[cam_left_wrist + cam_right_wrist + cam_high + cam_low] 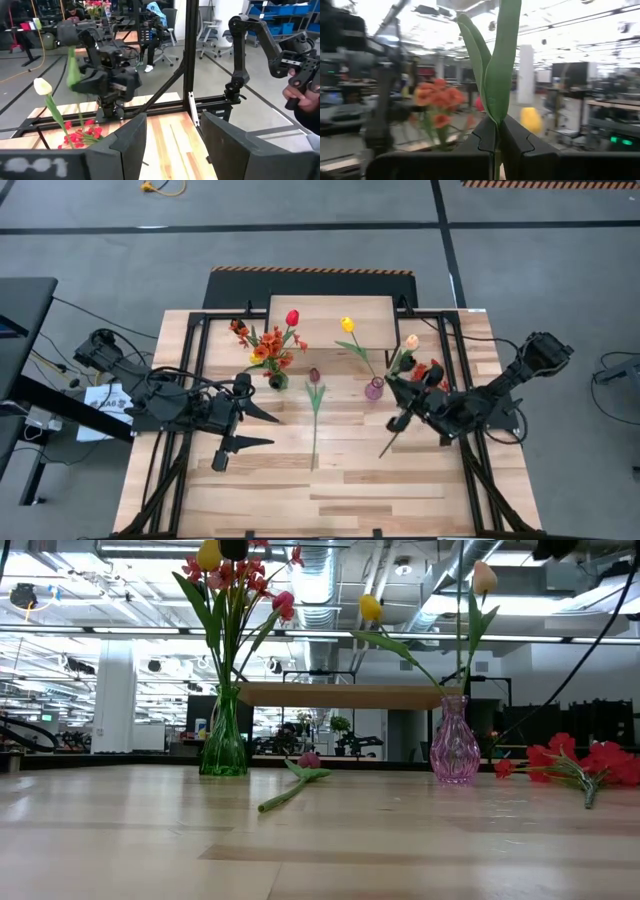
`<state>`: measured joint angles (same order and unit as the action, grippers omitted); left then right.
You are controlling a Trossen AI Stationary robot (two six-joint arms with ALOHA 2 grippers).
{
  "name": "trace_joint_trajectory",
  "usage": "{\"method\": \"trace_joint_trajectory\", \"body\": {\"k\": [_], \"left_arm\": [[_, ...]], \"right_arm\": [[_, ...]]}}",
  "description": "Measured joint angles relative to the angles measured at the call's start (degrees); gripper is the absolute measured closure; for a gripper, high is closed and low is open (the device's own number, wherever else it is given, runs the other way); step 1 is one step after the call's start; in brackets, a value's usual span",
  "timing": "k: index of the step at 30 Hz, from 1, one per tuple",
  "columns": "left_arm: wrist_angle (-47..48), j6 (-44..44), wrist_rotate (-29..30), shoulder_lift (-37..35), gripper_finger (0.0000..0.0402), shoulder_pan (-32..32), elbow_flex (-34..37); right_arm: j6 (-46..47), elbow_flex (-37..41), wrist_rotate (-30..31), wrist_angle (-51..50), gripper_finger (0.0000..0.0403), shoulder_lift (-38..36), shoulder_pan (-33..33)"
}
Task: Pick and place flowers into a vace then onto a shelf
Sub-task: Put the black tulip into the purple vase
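Note:
My right gripper (403, 412) is lifted near the pink vase (374, 388) and is shut on a green-stemmed flower (392, 435). The pink vase holds a yellow tulip (347, 325) and a cream tulip (412, 340). The green vase (277, 380) holds a red tulip and orange blossoms. A maroon tulip (315, 405) lies flat on the table between the arms. A red spray (590, 762) lies on the table on the right. My left gripper (252, 428) is open, left of the maroon tulip. The shelf (330, 320) stands at the far edge. My right gripper pinches the flower's stem and long leaves (495, 107) between its two fingers. The leaves rise straight out of the fingertips. The stem's lower end (382, 452) points down into the pink vase. The low view shows none of it on the table.
Black frame rails run along both table sides (190, 380). The shelf's plank (350, 695) shows between the two vases in the low view. Bare wood lies toward the near edge (320, 490). A person's hand (300, 95) shows beyond the table.

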<state>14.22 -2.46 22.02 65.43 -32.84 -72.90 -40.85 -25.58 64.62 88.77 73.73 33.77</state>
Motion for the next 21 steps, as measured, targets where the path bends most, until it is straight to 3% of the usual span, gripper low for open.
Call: {"method": "trace_joint_trajectory", "body": {"k": [10, 21], "left_arm": [[0.26, -0.02, 0.13, 0.02, 0.0223, -0.02, 0.00], [0.37, -0.09, 0.11, 0.02, 0.0223, 0.00, 0.00]], "right_arm": [[-0.14, 0.00, -0.20, -0.17, 0.0403, 0.04, -6.43], [0.10, 0.00, -0.17, -1.65, 0.0400, 0.07, -8.14]]}}
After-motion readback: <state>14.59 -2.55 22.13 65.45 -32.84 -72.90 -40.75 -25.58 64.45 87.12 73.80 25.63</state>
